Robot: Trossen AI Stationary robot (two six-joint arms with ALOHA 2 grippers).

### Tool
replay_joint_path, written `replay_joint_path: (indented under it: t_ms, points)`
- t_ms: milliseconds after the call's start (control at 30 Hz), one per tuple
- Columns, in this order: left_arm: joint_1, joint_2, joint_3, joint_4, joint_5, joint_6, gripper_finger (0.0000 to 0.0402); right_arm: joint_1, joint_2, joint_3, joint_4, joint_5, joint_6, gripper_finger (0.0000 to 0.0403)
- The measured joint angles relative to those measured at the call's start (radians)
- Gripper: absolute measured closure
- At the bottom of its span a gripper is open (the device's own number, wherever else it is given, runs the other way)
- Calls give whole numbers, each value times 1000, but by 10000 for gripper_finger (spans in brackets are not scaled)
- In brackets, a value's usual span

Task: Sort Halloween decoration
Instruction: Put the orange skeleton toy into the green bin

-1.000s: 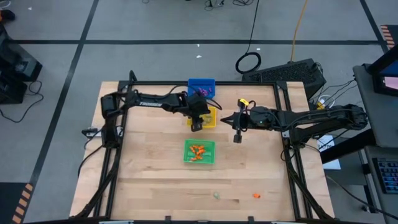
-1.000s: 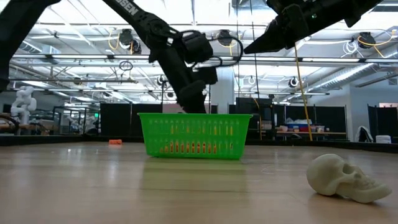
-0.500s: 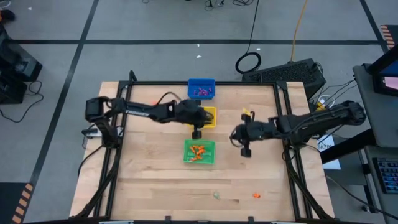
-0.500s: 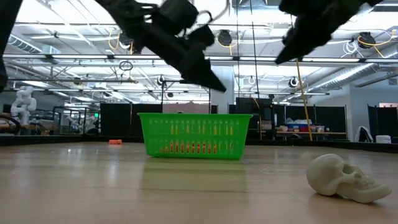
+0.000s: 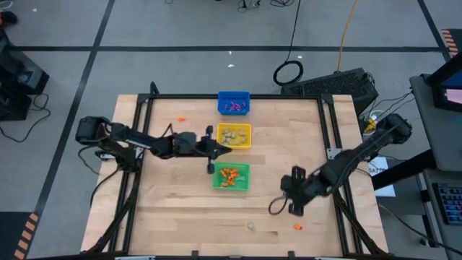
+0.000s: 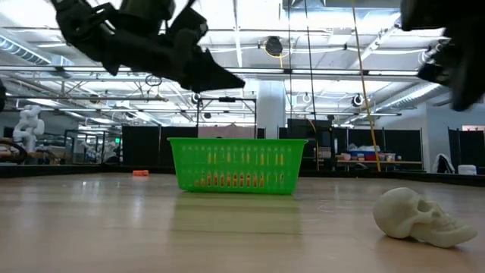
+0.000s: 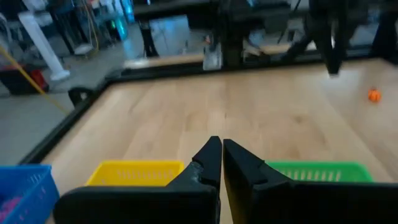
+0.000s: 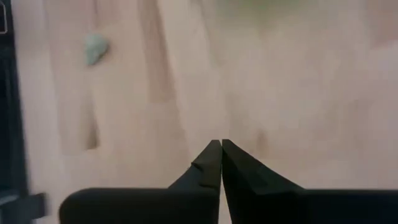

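Note:
Three bins stand in a row down the table's middle: blue (image 5: 234,103) farthest, then yellow (image 5: 234,136) holding pale trinkets, then green (image 5: 231,177) holding orange ones. Loose Halloween decoration lies on the wood: a pale skull (image 5: 251,226) and an orange piece (image 5: 297,227) near the front edge, and another orange piece (image 5: 182,118) at the far left. My left gripper (image 5: 222,149) is shut and nearly level, at the left edge of the gap between the yellow and green bins. My right gripper (image 5: 291,209) is shut and slants down above the wood, right of the green bin.
A black frame (image 5: 144,101) rims the table. Bare wood lies left of the bins and along the near edge. In the low view the skull (image 6: 420,218) sits near the front right, and the green bin (image 6: 237,164) stands at the middle.
My left gripper has risen from over the yellow bin, shifted slightly toward the near edge and tipped from pointing down to nearly level. My right gripper has swung from the far middle toward the near edge, sunk a little and tipped to slant down.

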Motion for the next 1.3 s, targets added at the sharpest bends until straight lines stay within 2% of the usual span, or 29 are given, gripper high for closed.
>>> replay_joint_path:
  t_ms: [167,333,533,667,967,1133,1300]
  points:
    - [2,-45,-104,80,-4,-49,387,106,142,84,-60,-66,235,364]
    - [3,-84,-159,87,-19,-48,387,178,291,181,-90,-202,385,304]
    - [22,-104,-191,94,-51,-45,387,244,432,289,-140,-278,477,238]
    - [36,-104,-196,97,-51,-49,387,252,491,301,-154,-322,479,227]
    - [36,-104,-196,97,-51,-50,387,249,563,303,-168,-338,419,265]
    - [36,-104,-233,163,-51,-48,387,239,581,305,-177,-335,376,322]
    - [36,-103,-356,345,-51,-52,387,216,561,300,-179,-330,321,390]
